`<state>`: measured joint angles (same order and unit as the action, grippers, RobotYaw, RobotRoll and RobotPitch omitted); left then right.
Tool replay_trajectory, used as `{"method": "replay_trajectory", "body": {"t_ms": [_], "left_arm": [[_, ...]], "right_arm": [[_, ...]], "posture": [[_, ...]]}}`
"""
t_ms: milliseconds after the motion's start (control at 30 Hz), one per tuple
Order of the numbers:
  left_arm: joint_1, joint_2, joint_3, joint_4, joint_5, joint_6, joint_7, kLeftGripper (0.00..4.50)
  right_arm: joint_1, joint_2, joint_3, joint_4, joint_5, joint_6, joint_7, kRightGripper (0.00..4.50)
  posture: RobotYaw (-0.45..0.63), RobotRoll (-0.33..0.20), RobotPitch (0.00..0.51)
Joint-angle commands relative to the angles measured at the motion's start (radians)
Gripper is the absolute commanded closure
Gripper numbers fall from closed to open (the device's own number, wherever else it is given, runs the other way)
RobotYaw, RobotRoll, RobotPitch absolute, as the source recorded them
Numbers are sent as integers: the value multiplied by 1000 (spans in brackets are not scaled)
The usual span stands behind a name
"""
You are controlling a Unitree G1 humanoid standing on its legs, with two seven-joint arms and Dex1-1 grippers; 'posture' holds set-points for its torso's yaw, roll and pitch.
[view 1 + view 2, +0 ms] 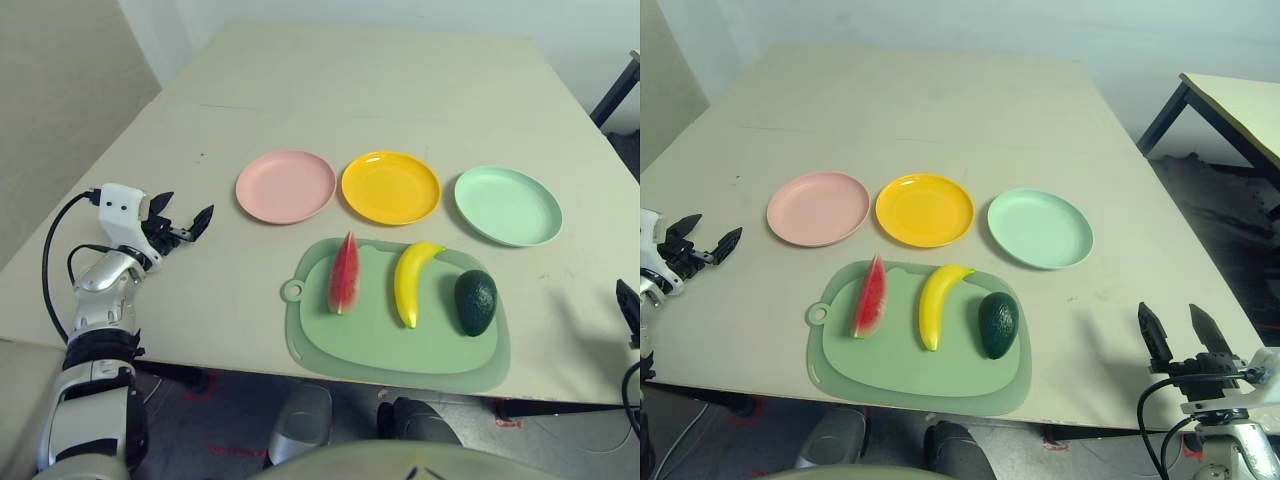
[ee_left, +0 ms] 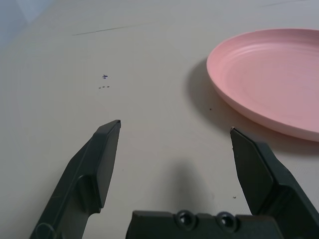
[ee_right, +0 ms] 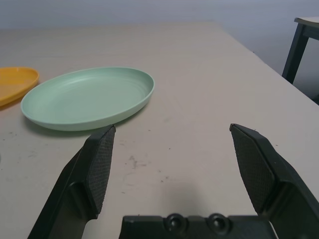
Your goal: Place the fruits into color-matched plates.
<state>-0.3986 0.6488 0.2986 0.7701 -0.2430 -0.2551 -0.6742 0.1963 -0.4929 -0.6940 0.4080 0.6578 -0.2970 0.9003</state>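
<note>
Though marked, faint unreadable ink specks [image 2: 104, 82] on table [image 1: 400, 90]

I am looking at a beige table [image 1: 300, 90] showing a few small dark specks. Three plain plates are sitting across the middle of the frame: a pink plate [image 1: 286, 186], a yellow-orange plate [image 1: 390, 187] and a mint green plate [image 1: 507, 205]. Below them a pale sage green cutting mat [image 1: 395, 330] is carrying the watermelon wedge [image 1: 344, 274], which is showing red flesh with a thin green rind, the plain yellow banana [image 1: 411, 281] and the dark green avocado [image 1: 475, 301]. At lower left the left gripper [image 1: 187, 226] is showing black fingers on a white and silver arm; at lower right the right gripper [image 1: 1185, 338] is showing black fingers with finely dotted pads [image 3: 99, 164].
</note>
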Motion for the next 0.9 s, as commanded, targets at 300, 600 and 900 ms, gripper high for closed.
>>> {"method": "replay_trajectory", "body": {"t_ms": [300,600,900], "left_arm": [[24,-5,3,-7,0,1,15,24],[-16,-10,20,16,-44,0,-39,24],[15,82,10,-121,-271,239,-600,24]], "right_arm": [[-6,-14,-13,26,1,-3,6,0],[12,-21,-26,27,10,-4,25,0],[54,-33,-39,-14,37,40,54,0]], "posture": [[338,0,86],[311,0,86],[267,0,84]]}}
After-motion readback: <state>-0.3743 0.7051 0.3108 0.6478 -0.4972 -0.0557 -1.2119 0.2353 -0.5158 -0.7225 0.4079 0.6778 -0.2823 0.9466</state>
